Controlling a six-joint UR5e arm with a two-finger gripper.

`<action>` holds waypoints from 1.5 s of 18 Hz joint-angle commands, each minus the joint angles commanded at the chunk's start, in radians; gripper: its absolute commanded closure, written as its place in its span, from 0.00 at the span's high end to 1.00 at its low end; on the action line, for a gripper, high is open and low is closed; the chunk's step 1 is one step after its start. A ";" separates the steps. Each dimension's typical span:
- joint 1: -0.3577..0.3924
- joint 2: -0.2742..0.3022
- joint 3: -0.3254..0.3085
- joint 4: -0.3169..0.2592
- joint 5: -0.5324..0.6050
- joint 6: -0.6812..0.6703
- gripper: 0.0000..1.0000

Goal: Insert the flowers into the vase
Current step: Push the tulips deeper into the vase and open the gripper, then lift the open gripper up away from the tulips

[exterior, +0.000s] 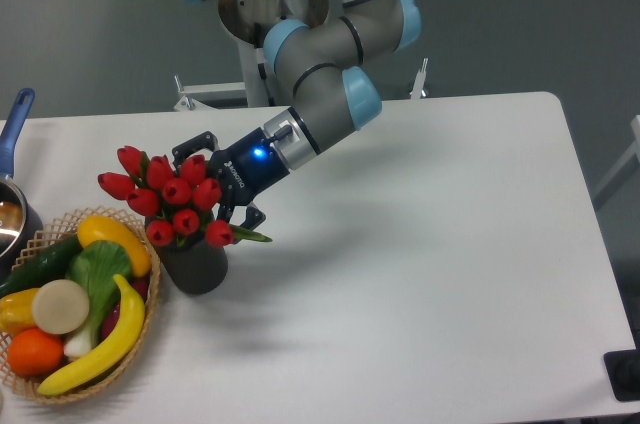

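Observation:
The flowers [172, 196], a bunch of red tulip buds with a green leaf sticking out to the right, stand in the vase [200, 266], a dark cylinder on the white table next to the wicker basket. The buds lean to the upper left and hide the vase's mouth. My gripper [214, 187] is right behind the bunch, just above the vase. Its fingers are spread, one above the buds and one below at the right. The stems are hidden.
A wicker basket [42, 236] with fruit and vegetables sits at the left front, touching or nearly touching the vase. A metal pot with a blue handle [17, 116] is at the left edge. The table's right edge [590, 244] is far off.

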 joint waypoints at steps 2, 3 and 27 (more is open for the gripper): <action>0.017 0.021 0.000 0.000 0.002 0.000 1.00; 0.040 0.043 0.000 -0.002 0.014 -0.002 1.00; 0.146 0.291 -0.049 -0.006 0.574 -0.029 1.00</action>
